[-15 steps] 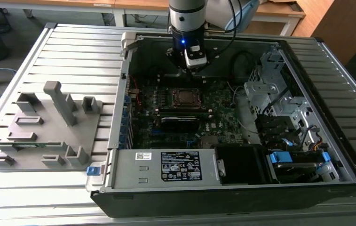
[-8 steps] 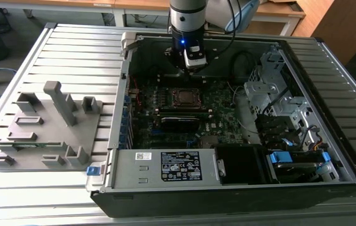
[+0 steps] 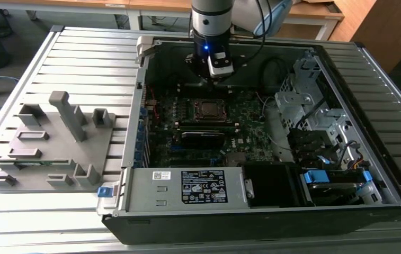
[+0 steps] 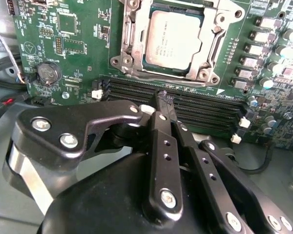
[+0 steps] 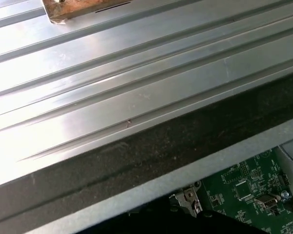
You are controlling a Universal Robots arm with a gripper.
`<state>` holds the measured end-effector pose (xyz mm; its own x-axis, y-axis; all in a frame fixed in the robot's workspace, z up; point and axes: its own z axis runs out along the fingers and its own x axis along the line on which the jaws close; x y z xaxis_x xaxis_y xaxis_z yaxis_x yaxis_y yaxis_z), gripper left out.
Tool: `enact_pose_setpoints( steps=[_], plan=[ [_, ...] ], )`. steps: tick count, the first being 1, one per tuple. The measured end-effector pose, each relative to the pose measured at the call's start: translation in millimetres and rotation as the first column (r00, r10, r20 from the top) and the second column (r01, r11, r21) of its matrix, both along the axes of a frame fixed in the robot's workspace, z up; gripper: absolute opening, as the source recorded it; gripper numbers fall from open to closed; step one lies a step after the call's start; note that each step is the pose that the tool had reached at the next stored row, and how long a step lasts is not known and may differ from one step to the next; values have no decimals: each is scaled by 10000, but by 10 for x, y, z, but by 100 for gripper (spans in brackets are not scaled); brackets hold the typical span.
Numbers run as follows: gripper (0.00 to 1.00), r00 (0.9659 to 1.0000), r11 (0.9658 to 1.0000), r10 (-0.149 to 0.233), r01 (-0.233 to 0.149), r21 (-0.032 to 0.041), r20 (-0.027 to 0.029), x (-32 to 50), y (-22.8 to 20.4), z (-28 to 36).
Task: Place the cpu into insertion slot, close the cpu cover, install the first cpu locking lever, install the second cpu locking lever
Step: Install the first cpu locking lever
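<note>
The cpu (image 4: 173,41), a square chip with a dull silver top, lies in the insertion slot (image 3: 210,109) on the green board. The silver cpu cover (image 4: 135,34) lies flat around the chip's edges, and the chip shows through the cover's cut-out. My gripper (image 4: 163,99) hangs above the board just off the socket, over the black memory slots (image 4: 132,90). Its black fingers (image 4: 161,141) are pressed together at the tips with nothing between them. In the exterior view my gripper (image 3: 216,79) hovers just behind the socket, inside the open computer case.
The case walls (image 3: 138,106) surround the board. A drive cage (image 3: 313,111) and cables stand at the exterior view's right, and a power supply (image 3: 186,185) at the front. A grey fixture (image 3: 52,137) sits on the ribbed metal table (image 5: 112,73). A coin battery (image 4: 48,73) sits on the board.
</note>
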<state>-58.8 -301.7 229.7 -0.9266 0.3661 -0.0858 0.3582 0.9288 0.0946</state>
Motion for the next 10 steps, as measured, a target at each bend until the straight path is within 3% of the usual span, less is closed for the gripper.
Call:
enact_pose_setpoints(
  steps=[5,10],
  plan=[
    [11,9997,9997,252,-252,-6,-1,0,-33,-2],
    [11,9994,9994,341,-341,-45,-2,-2,-104,-2]
  ],
)
